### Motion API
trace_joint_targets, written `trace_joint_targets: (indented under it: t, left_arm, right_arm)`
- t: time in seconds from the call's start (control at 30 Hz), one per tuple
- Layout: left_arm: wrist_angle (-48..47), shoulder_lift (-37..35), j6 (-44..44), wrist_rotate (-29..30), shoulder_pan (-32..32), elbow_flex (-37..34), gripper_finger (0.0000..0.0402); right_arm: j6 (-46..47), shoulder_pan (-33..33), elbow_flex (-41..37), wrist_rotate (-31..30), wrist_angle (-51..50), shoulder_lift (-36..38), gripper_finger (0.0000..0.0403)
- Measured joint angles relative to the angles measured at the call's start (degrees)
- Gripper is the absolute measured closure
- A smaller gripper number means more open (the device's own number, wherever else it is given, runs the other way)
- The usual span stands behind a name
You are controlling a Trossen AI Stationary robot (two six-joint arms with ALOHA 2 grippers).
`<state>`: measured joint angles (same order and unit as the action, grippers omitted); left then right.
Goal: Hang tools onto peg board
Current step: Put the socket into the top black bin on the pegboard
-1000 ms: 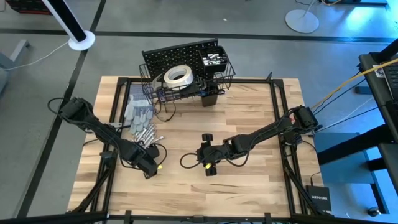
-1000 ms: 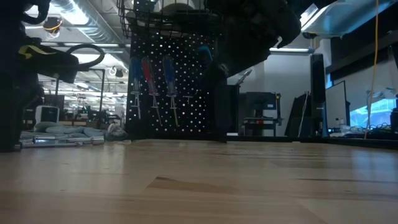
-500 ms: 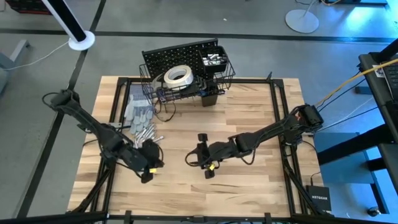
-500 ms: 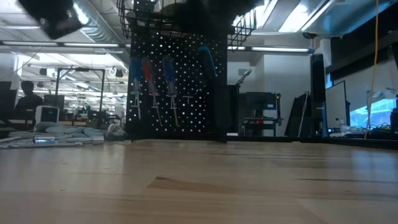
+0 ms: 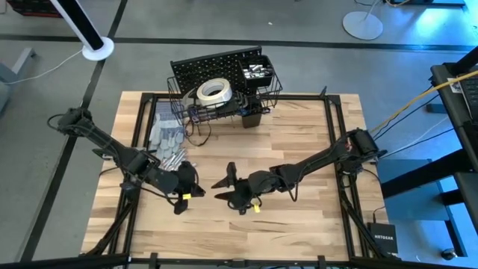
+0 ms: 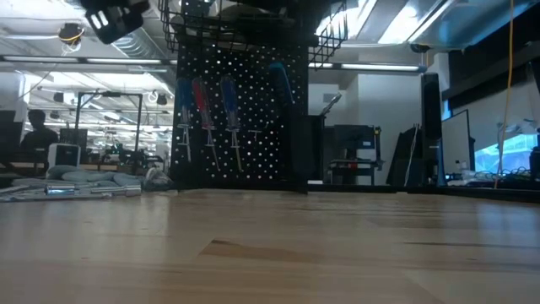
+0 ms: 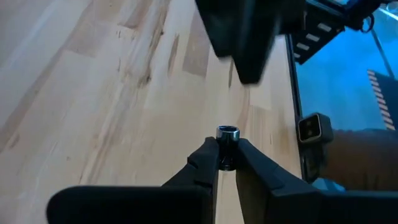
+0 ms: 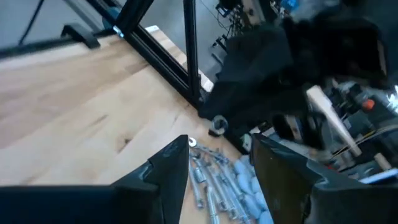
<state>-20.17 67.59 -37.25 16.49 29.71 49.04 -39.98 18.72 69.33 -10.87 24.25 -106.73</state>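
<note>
The black peg board (image 5: 216,69) stands at the table's far edge, with a white tape roll (image 5: 213,91) in its wire basket. Red- and blue-handled screwdrivers (image 6: 202,105) hang on its face. Silver tools (image 5: 173,158) lie in a loose heap at the left. My left gripper (image 5: 193,183) is raised over the table's middle, shut on a small metal cylinder-shaped tool (image 7: 227,133). My right gripper (image 5: 224,184) faces it from the right, open and holding nothing. The right wrist view also shows the small tool (image 8: 217,124). My left gripper pinches the small tool's dark lower part (image 7: 226,158) between its two fingertips (image 7: 208,155). The tool's silver-rimmed end (image 7: 227,130) sticks out beyond the tips. The tool is lifted clear of the table.
Grey gloves (image 5: 166,137) lie beside the heap of tools, toward the far left. A black square cup (image 5: 252,116) hangs on the peg board. Bare wood (image 5: 299,142) lies between the arms and the board. Black frame rails (image 5: 340,149) run along the table's sides.
My left gripper has risen from the table near the heap of tools with the small tool in its fingers, tipping toward level and drifting slightly right. My right gripper has moved toward the table's left, closer to the left one, and has tipped up toward level.
</note>
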Motion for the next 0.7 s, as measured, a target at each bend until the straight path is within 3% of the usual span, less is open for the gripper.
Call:
trace_joint_targets:
  t: [0.23, 0.7]
  left_arm:
    - [1.3, 0.9, -0.1, -3.8, -3.5, 0.0, 0.0375]
    - [6.0, 3.1, 2.9, -10.6, -9.1, 0.0, 0.0369]
  right_arm:
    - [-6.8, -0.5, 3.6, -0.1, -2.5, -2.4, 0.0239]
    - [-7.0, -2.3, 3.9, 3.5, -6.9, -2.4, 0.0246]
